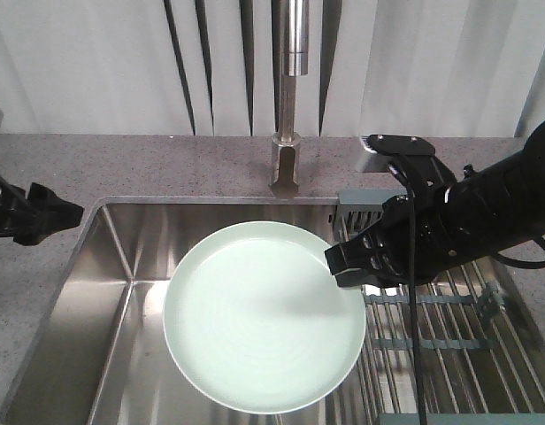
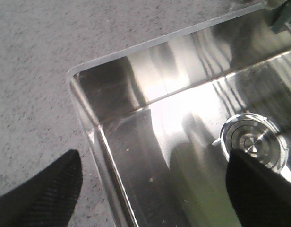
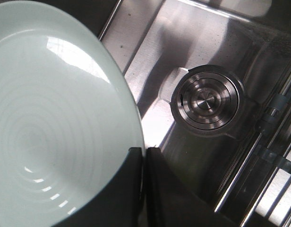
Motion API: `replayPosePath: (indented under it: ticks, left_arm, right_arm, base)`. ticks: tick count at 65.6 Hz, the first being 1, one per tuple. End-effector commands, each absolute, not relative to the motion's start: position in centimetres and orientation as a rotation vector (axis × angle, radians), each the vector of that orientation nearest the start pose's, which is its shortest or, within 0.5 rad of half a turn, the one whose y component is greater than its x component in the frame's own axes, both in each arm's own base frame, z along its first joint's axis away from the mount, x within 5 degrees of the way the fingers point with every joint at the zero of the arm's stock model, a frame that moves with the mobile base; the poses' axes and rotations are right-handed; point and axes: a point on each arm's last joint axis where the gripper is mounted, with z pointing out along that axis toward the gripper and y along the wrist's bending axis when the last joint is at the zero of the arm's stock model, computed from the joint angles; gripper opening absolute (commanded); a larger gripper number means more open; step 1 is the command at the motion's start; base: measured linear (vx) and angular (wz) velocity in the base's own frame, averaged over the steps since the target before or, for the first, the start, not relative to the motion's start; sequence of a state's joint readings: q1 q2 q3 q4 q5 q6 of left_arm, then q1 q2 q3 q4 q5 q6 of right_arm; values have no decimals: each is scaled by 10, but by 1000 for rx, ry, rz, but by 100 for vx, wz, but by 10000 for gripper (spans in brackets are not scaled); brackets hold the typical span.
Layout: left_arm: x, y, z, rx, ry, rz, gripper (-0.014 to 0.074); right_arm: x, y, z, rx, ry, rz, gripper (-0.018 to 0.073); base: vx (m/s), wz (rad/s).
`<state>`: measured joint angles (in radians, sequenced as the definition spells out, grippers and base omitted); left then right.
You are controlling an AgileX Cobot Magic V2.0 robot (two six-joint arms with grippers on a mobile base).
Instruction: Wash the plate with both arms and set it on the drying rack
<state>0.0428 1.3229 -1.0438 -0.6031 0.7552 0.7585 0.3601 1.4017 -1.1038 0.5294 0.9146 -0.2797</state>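
Observation:
The pale mint-green plate hangs over the steel sink, held level by its right rim. My right gripper is shut on the plate, one finger on each face of the rim; the right wrist view shows the plate filling the left side, with my right gripper pinching its edge. At the far left, above the counter by the sink's corner, my left gripper stands open. In the left wrist view nothing lies between the spread fingers of my left gripper. The drying rack lies at the right, under my right arm.
The steel sink has a round drain, also seen as the drain in the left wrist view. A tall tap rises behind the sink. Speckled grey counter surrounds the basin. White curtains hang at the back.

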Motion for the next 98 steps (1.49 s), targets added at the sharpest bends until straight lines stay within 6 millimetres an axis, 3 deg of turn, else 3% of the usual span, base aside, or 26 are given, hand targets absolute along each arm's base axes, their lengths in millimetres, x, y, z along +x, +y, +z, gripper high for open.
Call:
replayPosePath:
  ticks: [1, 15, 58, 98]
  left_arm:
    - [286, -28, 335, 486, 2185, -360, 568]
    - [309, -41, 331, 630, 2149, -401, 568]
    - [383, -121, 325, 1038, 2007, -496, 568]
    - [420, -176, 318, 1164, 1656, -751, 568]
  right_arm:
    - [249, 133, 324, -510, 2496, 715, -1]
    - [249, 133, 324, -510, 2496, 715, -1]
    - [249, 133, 324, -510, 2497, 715, -1]
    - [249, 133, 324, -510, 2497, 715, -1]
  base:
    - [0, 0]
    - [0, 0]
    - [0, 0]
    - [0, 0]
